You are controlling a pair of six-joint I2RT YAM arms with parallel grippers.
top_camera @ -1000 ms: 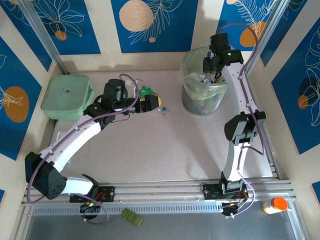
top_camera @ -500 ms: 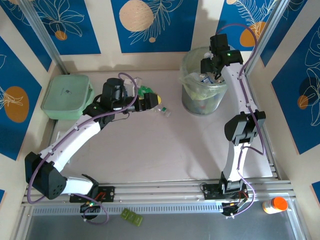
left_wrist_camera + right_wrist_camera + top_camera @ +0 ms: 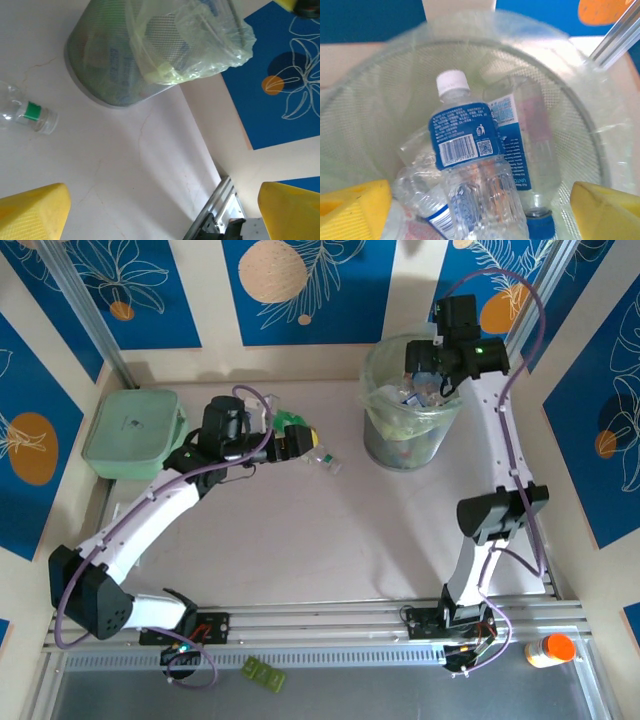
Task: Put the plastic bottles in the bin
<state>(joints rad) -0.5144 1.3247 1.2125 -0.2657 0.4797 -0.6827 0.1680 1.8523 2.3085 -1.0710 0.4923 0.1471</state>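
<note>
The bin (image 3: pixel 398 446) stands at the back right, its greenish bag holding several plastic bottles. My right gripper (image 3: pixel 428 380) hangs over its mouth, open. In the right wrist view a clear bottle with a blue label and white cap (image 3: pixel 465 150) lies in the bin (image 3: pixel 370 90) on other crushed bottles, below and between my spread yellow fingers (image 3: pixel 355 212), untouched. My left gripper (image 3: pixel 312 443) is high over the table and open, empty (image 3: pixel 162 215). A small clear bottle with a green band (image 3: pixel 27 114) lies just ahead of it (image 3: pixel 326 461). A green bottle (image 3: pixel 290 422) lies behind the left wrist.
A flat pale-green lidded box (image 3: pixel 132 432) sits at the back left. An orange-capped bottle (image 3: pixel 550 649) and a small green object (image 3: pixel 262 673) lie on the metal shelf in front of the arm bases. Blue patterned walls close in the table.
The right arm's wrist has swung up and to the right above the bin. The left arm has barely shifted.
</note>
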